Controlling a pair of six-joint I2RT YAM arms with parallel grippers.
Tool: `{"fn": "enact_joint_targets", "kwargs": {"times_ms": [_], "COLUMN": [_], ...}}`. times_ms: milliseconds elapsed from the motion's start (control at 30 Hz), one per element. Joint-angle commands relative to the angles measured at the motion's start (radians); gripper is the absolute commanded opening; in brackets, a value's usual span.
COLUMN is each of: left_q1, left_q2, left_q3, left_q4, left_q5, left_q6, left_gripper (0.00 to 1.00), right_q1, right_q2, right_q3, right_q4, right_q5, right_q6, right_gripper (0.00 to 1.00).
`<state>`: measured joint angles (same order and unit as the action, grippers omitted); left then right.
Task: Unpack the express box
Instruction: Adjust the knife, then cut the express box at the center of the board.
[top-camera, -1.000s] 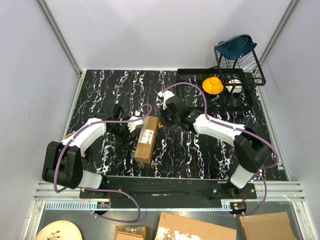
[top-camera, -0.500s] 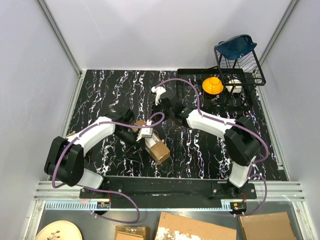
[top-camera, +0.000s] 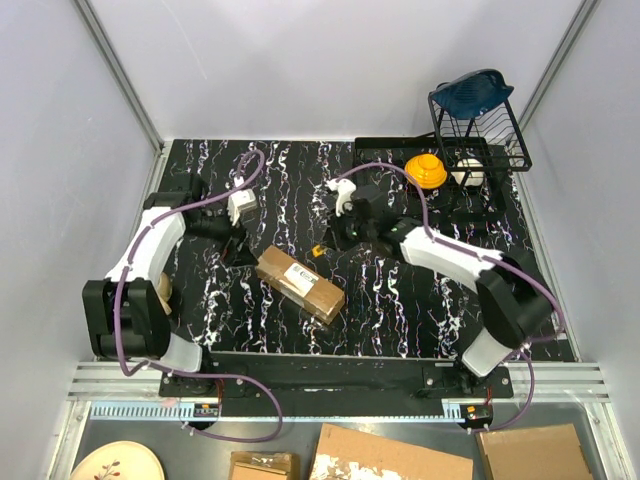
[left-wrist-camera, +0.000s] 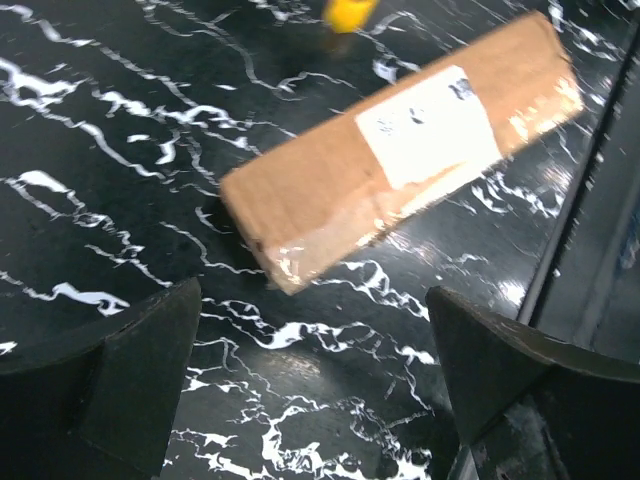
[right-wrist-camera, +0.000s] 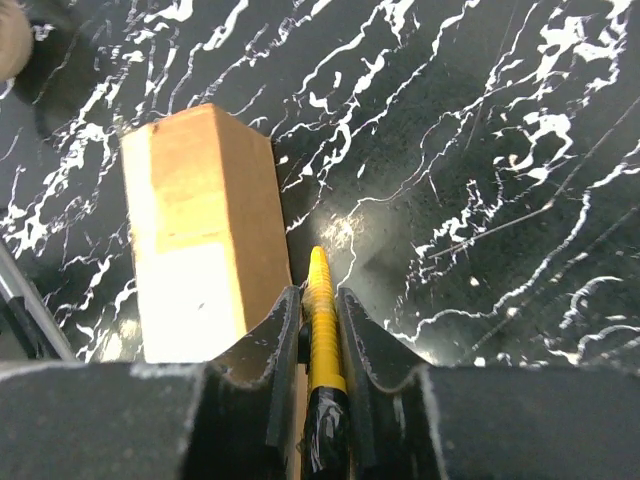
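The brown express box (top-camera: 299, 283) bears a white label (left-wrist-camera: 428, 125); black table (top-camera: 400, 300) veined white; yellow knife (right-wrist-camera: 319, 295).

The right gripper (right-wrist-camera: 318, 296) pinches a yellow and black knife (right-wrist-camera: 321, 325) between its two fingers. The knife's tip points away from the camera. The brown express box (right-wrist-camera: 200, 200) lies just beside it on the left, with a white label (right-wrist-camera: 190, 300) on top. Both are over the black table (right-wrist-camera: 480, 200) with white streaks.
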<state>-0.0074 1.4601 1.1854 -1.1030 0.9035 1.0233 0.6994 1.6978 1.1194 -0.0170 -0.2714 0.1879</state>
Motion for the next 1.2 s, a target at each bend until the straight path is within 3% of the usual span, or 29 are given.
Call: {"fn": "enact_joint_targets", "kwargs": {"times_ms": [0,133,267,367,500,633,933,1167], "left_q1": [0.003,-0.026,-0.058,-0.086,-0.094,-0.095,-0.095,-0.094], "left_q2": [0.038,0.144,0.288,0.312,0.341,0.37,0.428,0.387], "left_q3": [-0.026,0.038,0.134,0.145,0.131,0.105,0.12,0.086], "left_q4": [0.367,0.495,0.474,0.469,0.459,0.45,0.414,0.468], "left_q5": [-0.061,-0.098,-0.097,-0.147,-0.216,-0.238,-0.221,-0.245], "left_q6": [-0.367,-0.462,-0.485,-0.47,-0.434,-0.382,-0.324,-0.347], "left_gripper": [0.99,0.99,0.99,0.99,0.99,0.99,0.99,0.99], "right_q1": [-0.009,-0.006,0.012,0.08,0.204,0.224,0.262,0.267], "right_q2": [-0.203,-0.213,-0.19,-0.191,-0.15,-0.116,-0.012,-0.044], "right_q3": [-0.061,-0.052,-0.015,0.019,0.054,0.056,0.135,0.139], "right_q4": [0.022,-0.019,-0.009,-0.007,-0.009,0.104,0.118,0.068], "right_q5": [-0.073,-0.181,-0.183,-0.137,0.053,0.049,0.072,0.011], "right_q6": [-0.102,-0.134,-0.163,-0.244,-0.392,-0.41,-0.505,-0.498], "right_gripper": [0.0,0.0,0.0,0.0,0.0,0.0,0.0,0.0]}}
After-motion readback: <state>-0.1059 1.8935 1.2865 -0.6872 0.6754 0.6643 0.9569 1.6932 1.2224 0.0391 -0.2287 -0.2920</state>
